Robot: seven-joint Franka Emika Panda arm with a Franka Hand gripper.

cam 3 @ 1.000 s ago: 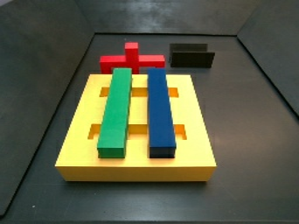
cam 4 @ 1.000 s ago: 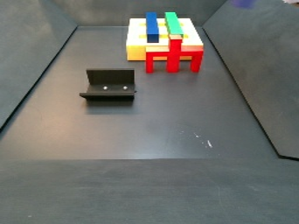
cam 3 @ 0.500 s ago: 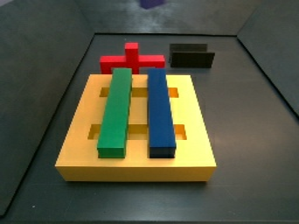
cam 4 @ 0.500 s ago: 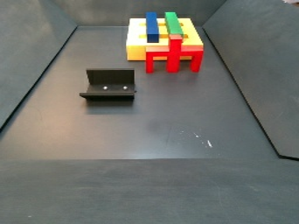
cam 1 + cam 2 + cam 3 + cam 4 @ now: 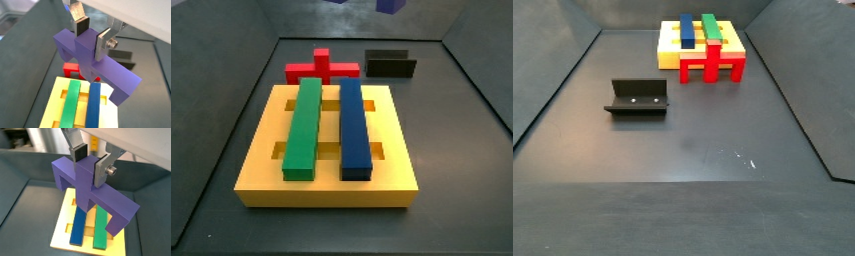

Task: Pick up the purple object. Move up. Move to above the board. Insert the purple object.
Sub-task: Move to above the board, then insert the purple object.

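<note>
Fingers (image 5: 91,35) clamp purple object (image 5: 93,65) — above board (image 5: 57,102).

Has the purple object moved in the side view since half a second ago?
Yes. The purple object, clamped in the gripper, now shows further right along the top edge, nearer above the fixture.

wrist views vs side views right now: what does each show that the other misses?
Only the wrist views show the end effector, its silver fingers shut on the purple object hanging above the board. Only the side views show the fixture in full and the open floor in front of it; one catches just purple bits at its top edge. Both share the board, green bar, blue bar and red block.
</note>
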